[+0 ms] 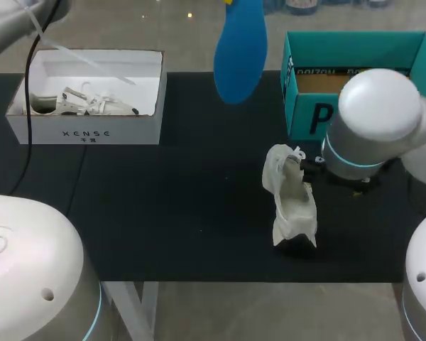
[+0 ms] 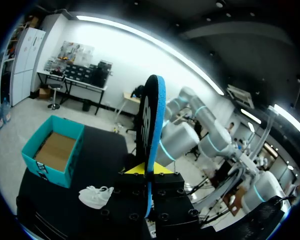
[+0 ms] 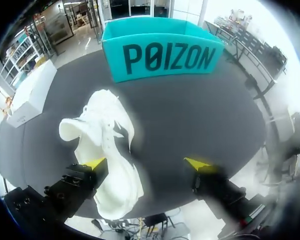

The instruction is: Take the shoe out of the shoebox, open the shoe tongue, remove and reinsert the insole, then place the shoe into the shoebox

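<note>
**Insole aloft, shoe unheld**

The left gripper (image 2: 149,171) is closed on the blue insole (image 1: 238,51), holding it edge-on high over the far middle of the table (image 1: 163,213); the right gripper (image 3: 146,164) is spread wide and holds nothing, one finger just beside the white shoe (image 1: 291,206); the shoe sits right of centre, just in front of the teal shoebox (image 1: 355,67). The risk: the shoe is soft and unpinned, so a pushed insole would likely shove or tip it; the thin insole could also buckle in that narrow grip. There is open room left of the shoe; the near table edge lies close to it; the white box (image 1: 92,96) sits far left, well apart.
</note>
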Action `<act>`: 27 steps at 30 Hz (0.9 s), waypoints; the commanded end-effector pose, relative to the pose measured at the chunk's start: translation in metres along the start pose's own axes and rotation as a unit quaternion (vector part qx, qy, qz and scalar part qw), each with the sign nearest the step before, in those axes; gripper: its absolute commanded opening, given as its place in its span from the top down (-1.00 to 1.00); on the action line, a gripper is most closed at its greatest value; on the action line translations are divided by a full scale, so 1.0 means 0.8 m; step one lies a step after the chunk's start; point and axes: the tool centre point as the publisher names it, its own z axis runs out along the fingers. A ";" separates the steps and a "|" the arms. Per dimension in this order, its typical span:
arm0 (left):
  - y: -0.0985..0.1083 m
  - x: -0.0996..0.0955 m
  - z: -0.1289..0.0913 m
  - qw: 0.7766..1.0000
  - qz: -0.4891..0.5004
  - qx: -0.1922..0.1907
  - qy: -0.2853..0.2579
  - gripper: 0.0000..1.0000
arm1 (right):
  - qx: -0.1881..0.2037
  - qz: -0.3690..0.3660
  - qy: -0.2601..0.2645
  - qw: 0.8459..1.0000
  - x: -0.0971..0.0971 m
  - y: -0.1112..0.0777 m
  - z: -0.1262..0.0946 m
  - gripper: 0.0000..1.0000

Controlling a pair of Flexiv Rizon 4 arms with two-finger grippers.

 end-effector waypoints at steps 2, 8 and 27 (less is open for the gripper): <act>0.000 0.001 -0.001 1.000 0.000 -0.001 0.000 1.00 | 0.016 -0.002 0.032 0.999 -0.032 0.010 -0.014 -1.00; 0.000 0.001 -0.001 1.000 0.000 -0.001 0.000 1.00 | 0.016 -0.002 0.032 0.999 -0.032 0.010 -0.014 -1.00; 0.000 0.001 -0.001 1.000 0.000 -0.001 0.000 1.00 | 0.232 0.015 0.247 0.941 -0.052 0.036 -0.042 -1.00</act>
